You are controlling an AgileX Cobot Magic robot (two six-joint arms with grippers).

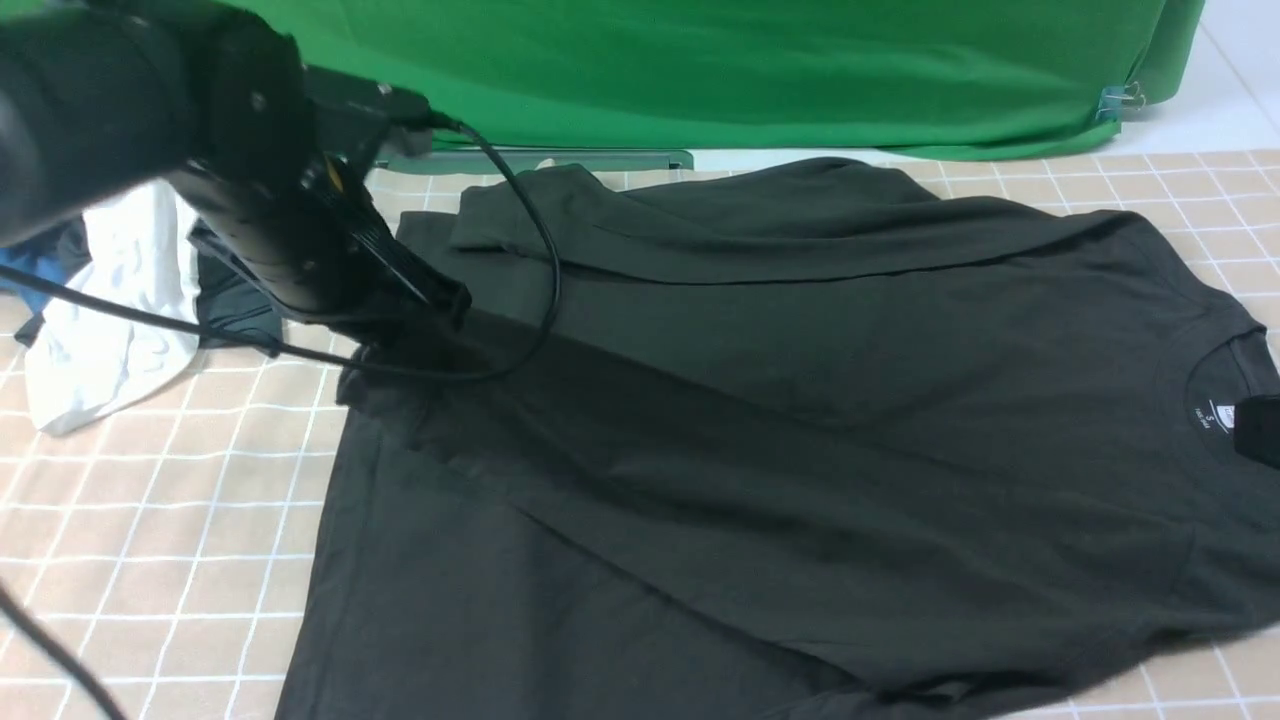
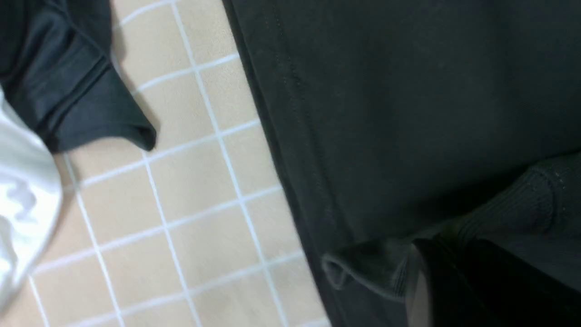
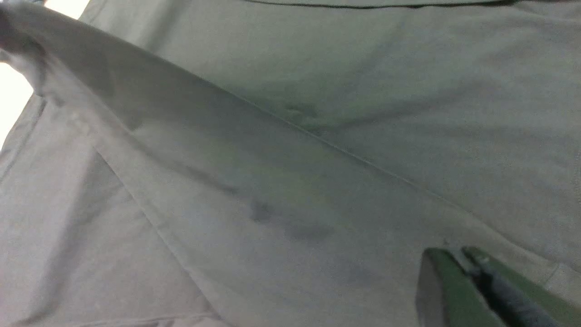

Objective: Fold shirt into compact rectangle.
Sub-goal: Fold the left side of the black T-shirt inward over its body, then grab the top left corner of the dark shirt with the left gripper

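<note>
Two pincers work the shirt (image 1: 800,400), which lies spread across the worktop (image 1: 150,540), collar to our right, hem to our left, its long axis running side to side. Our left pincer (image 1: 448,300) is clamped on a raised fold near the hem, likely to carry it over. Our right pincer (image 1: 1262,430) sits slightly open by the collar, and we cannot tell whether it grips cloth.

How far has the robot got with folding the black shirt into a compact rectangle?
Done: the far side of the black long-sleeved shirt lies folded inward over its body. In hand: the left gripper pinches the hem end, lifting a second layer; the right gripper is slightly open near the collar. Left: flattening that fold, then the crosswise folds, on the beige checked tablecloth.
</note>
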